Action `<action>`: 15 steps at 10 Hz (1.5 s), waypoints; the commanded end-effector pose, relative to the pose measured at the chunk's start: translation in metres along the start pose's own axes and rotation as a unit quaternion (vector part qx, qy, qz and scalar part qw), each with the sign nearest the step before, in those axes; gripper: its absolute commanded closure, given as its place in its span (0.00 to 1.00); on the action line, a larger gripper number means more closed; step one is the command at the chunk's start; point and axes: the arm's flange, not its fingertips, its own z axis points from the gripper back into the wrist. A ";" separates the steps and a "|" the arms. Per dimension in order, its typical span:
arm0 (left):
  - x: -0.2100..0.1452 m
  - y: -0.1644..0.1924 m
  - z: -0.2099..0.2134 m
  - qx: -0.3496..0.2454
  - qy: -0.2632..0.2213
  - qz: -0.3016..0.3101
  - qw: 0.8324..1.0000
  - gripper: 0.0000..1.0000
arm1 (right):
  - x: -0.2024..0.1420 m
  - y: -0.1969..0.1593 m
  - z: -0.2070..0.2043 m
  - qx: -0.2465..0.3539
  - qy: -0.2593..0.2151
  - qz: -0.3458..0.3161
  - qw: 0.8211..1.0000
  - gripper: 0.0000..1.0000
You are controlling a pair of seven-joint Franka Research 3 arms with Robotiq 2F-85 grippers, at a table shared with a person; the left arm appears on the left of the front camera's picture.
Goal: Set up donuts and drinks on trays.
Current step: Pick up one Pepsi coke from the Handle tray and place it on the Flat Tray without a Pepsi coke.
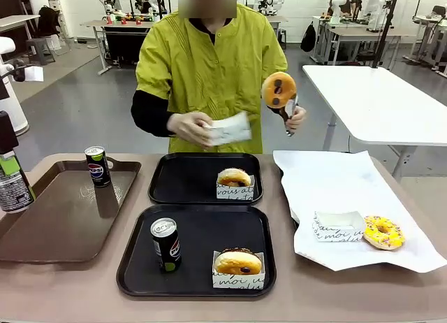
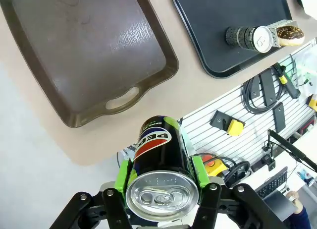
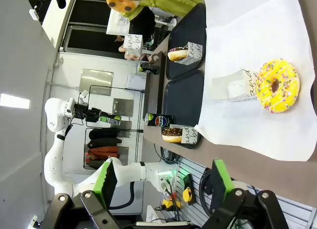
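A slim dark Pepsi soda can point(image 2: 158, 144) sits clamped between the green pads of the left gripper point(image 2: 161, 175) in the left wrist view, with the glossy brown tray point(image 2: 74, 65) beyond. The front view catches that grip at its left edge. The right wrist view shows the right gripper point(image 3: 163, 182) spread and empty, facing a white paper sheet point(image 3: 247, 21) where a yellow-frosted donut point(image 3: 277, 85) lies beside an empty paper holder point(image 3: 233, 85). In the front view, the near black plastic tray point(image 1: 133, 267) carries a second can point(image 1: 166, 244) and a chocolate-topped donut point(image 1: 238, 262). The far black tray point(image 1: 181, 190) holds one donut point(image 1: 234, 177), its frosting hard to tell. A person lifts an orange-frosted donut point(image 1: 279, 89).
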 end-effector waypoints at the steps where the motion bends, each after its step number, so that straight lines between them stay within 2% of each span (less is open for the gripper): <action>1: -0.002 -0.001 0.003 0.001 -0.004 -0.006 1.000 0.41 | 0.002 0.000 0.000 0.011 -0.003 0.008 1.000 0.00; 3: 0.000 0.000 0.000 0.000 0.000 0.000 1.000 0.41 | 0.002 0.000 0.000 0.011 -0.003 0.008 1.000 0.00; 4: 0.016 -0.010 -0.004 0.009 -0.005 -0.026 1.000 0.41 | 0.002 0.000 0.000 0.011 -0.003 0.008 1.000 0.00; 10: 0.109 -0.078 -0.025 0.086 -0.059 -0.044 0.994 0.41 | 0.002 0.000 0.000 0.011 -0.003 0.008 1.000 0.00; 15: 0.180 -0.112 -0.061 0.105 -0.095 -0.075 0.987 0.41 | 0.002 0.000 0.000 0.011 -0.003 0.008 1.000 0.00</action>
